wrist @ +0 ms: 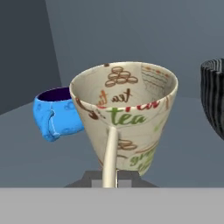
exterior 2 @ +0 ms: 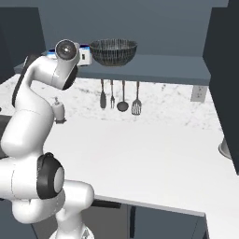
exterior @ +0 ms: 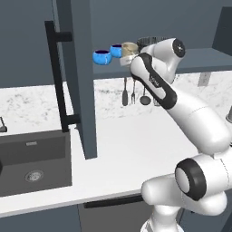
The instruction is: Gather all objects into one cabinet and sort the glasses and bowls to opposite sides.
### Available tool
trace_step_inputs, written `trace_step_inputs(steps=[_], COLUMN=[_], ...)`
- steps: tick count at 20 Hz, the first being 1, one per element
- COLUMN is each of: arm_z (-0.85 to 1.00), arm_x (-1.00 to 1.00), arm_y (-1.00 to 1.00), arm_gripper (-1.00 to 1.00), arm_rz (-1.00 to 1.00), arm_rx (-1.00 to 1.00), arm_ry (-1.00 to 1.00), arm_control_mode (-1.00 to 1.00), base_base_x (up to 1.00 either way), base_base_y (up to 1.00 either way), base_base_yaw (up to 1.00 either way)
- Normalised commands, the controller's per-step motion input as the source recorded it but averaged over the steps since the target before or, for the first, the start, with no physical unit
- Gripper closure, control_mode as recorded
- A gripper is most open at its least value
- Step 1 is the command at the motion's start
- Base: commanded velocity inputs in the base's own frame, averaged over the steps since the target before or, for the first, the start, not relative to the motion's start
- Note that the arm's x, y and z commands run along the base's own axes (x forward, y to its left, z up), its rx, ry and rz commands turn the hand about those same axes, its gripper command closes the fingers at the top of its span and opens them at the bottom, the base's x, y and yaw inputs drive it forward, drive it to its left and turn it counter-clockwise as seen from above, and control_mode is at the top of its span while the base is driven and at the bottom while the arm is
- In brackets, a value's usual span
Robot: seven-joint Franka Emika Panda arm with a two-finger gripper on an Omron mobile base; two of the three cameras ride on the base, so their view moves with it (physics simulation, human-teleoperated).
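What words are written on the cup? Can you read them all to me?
"tea" in green, on the outside of the cream mug.
"tea" in brown script, on its inside wall.
"green", partly readable, low on the outside.
The other red and brown lettering is cut off or blurred, unreadable.

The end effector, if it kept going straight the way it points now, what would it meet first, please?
Probably the cream mug, dead ahead of the end effector and very close; contact is unclear. A blue mug sits behind it.
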Motion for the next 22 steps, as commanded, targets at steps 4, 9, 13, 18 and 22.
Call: trace_step_inputs(steps=[4, 9, 13, 18, 22], arm_z=[0.00, 0.00, 0.00, 0.00, 0.00], arm_x=[0.24, 0.25, 0.33, 0.38, 0.16], arm_y=[0.01, 0.00, 0.01, 0.00, 0.01], arm_gripper=[1.00, 1.00, 1.00, 1.00, -1.00], arm_rz=[0.00, 0.01, 0.00, 0.00, 0.00], arm_rx=[0.00, 0.00, 0.00, 0.00, 0.00], arm_ry=[0.03, 0.07, 0.06, 0.08, 0.09], arm_control_mode=[-1.00, -1.00, -1.00, -1.00, -1.00], base_base_x=[0.00, 0.00, 0.00, 0.00, 0.00], base_base_y=[0.00, 0.00, 0.00, 0.00, 0.00], base_base_yaw=[0.00, 0.00, 0.00, 0.00, 0.00])
